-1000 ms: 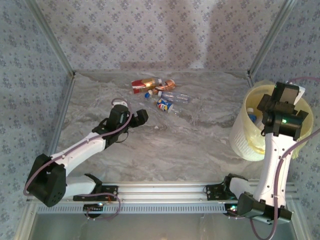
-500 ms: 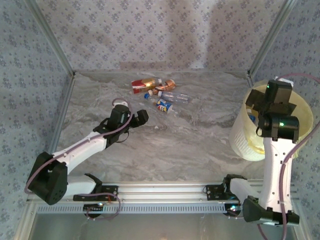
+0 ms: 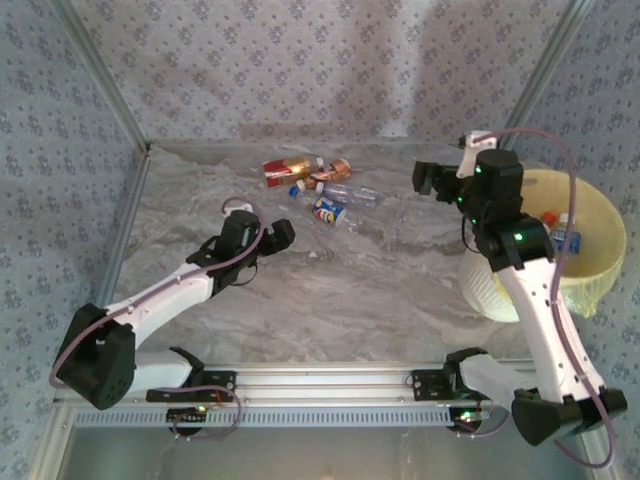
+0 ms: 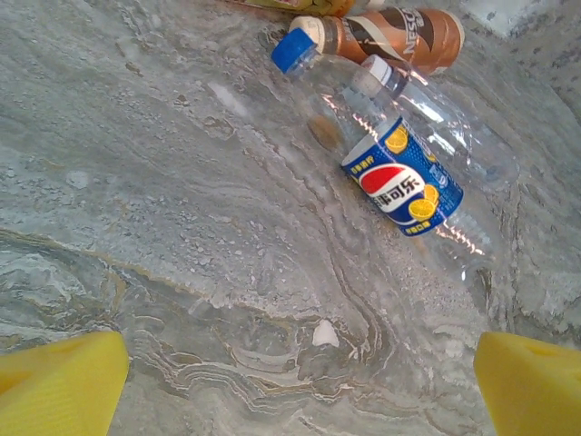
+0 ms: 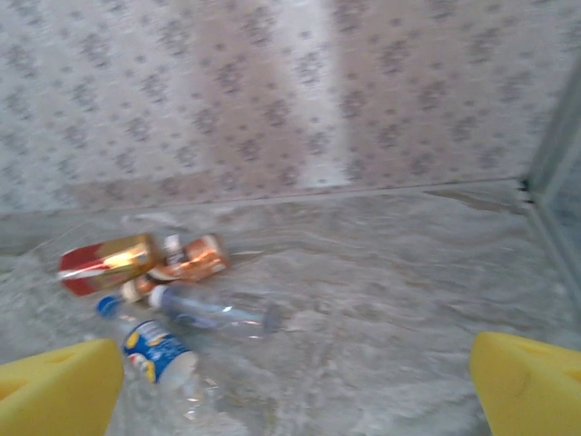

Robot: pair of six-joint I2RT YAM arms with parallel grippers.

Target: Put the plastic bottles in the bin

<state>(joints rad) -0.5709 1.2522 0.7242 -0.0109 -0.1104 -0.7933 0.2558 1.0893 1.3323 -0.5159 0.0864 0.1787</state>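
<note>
Several plastic bottles lie grouped at the back of the table: a red-and-gold one, a brown one, a clear one and a blue-labelled one. My left gripper hovers open just left of and nearer than them. Its wrist view has the blue-labelled bottle, a white-capped clear bottle and the brown bottle ahead of the open left gripper. My right gripper is open and empty, left of the bin, facing the bottles. A bottle lies inside the bin.
Patterned walls with metal frame posts close the table at the back and sides. A small white fleck lies on the marbled surface between the left fingers. Bare table stretches between the bottle group and the bin.
My right arm has swung left from over the bin to above the table beside it, jaws open throughout. The left arm has stayed still.
</note>
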